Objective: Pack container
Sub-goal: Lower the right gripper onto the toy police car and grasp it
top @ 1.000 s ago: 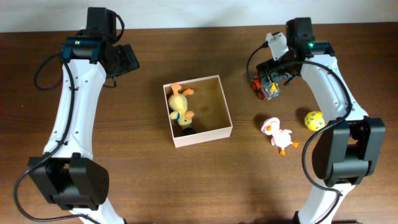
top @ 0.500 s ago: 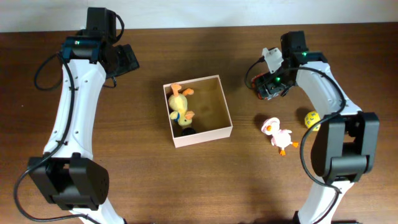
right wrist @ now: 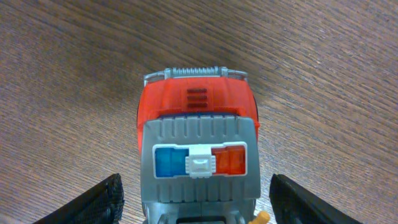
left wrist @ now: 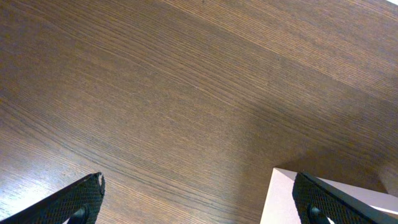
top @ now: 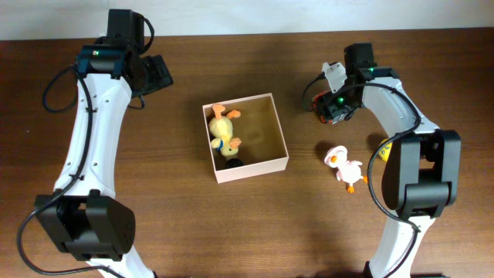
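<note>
The container (top: 251, 171), a square cream-walled box with a tan inside, sits mid-table and holds a yellow plush duck (top: 224, 131). Its white corner shows in the left wrist view (left wrist: 292, 199). A red and grey toy police truck (right wrist: 198, 134) stands on the table to the right of the box (top: 327, 110). My right gripper (right wrist: 198, 202) is open, with one finger on each side of the truck and a small gap to each. My left gripper (left wrist: 196, 199) is open and empty, above bare table beyond the box's far-left corner (top: 157, 73).
A white and pink toy duck (top: 345, 166) lies in front of the truck. A yellow ball (top: 385, 146) lies right of it, mostly hidden by my right forearm. A dark small thing (top: 233, 162) lies in the box under the plush duck.
My right gripper has come down over the truck and closed a little. The right forearm now covers most of the yellow ball. The left arm has not moved.
</note>
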Available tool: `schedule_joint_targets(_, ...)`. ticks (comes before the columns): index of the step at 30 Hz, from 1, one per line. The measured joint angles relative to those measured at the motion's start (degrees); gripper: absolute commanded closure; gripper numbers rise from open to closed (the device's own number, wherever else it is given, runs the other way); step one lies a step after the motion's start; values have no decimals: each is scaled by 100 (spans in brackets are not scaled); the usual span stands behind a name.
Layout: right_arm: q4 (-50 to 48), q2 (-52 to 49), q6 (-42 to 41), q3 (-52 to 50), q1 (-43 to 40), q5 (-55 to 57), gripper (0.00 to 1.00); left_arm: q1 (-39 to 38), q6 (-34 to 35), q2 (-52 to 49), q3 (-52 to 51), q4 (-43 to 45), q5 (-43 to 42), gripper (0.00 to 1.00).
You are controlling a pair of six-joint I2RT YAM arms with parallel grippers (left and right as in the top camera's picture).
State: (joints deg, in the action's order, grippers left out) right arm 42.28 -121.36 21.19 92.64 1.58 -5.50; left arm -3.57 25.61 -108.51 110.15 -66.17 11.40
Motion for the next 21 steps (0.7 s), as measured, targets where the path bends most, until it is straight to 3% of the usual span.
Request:
schedule_joint_targets(3,0,0,9,0,0,-2,13,0,-2,0,0,0,0,1)
schedule_joint_targets(14,-76,-201,2,0,0,-22,11,0,-2,0,0,0,0,1)
schedule_joint_targets(21,-105,-306,7,-4,0,-66,23,0,0,0,0,0,0,1)
